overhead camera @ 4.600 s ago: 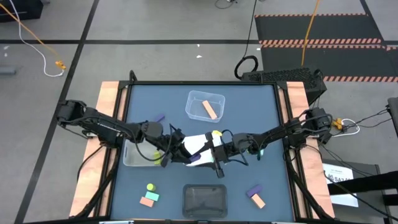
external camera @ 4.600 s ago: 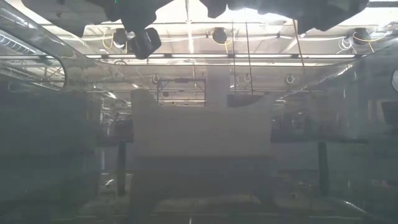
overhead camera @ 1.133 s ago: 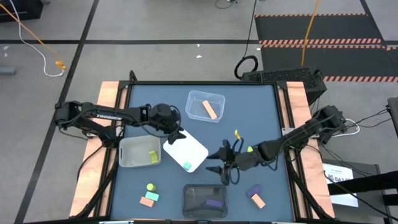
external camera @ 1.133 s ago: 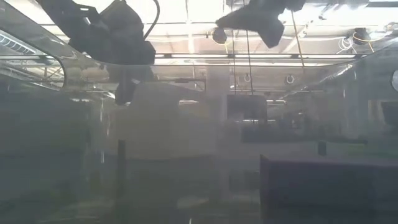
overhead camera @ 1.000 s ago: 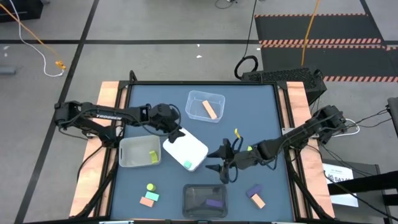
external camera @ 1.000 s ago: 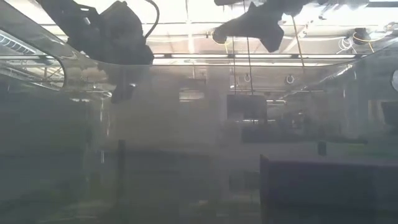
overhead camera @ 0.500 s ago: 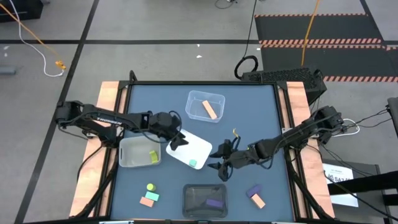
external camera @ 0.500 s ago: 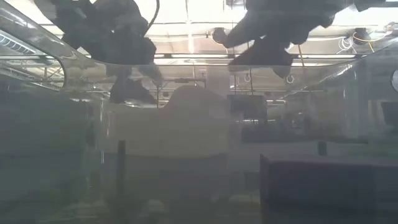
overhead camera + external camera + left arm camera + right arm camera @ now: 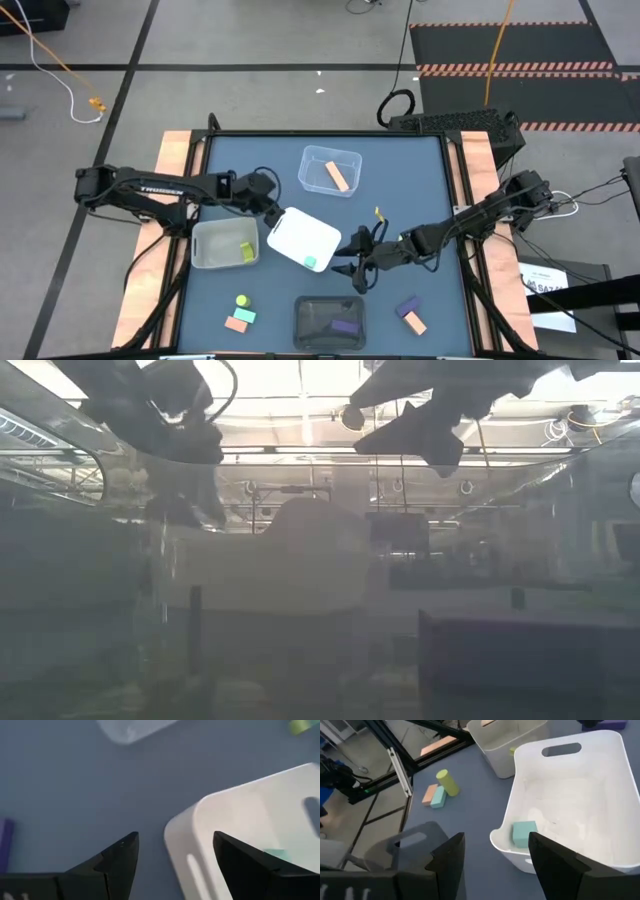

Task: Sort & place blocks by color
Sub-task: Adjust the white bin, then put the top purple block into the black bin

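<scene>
Open jaws flanking white bin [image 9: 303,239], teal block [image 9: 310,262]

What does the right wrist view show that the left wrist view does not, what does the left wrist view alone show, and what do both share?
Only the right wrist view shows the yellow-green cylinder block lying on the table beside a salmon-orange block and a mint-teal block, and the dark rectangular bin.

Only the left wrist view shows the corner of a clear plastic bin.

Both show the white plastic bin holding a mint-teal cube, with that arm's own open hand before it: the right hand, the left hand.
</scene>
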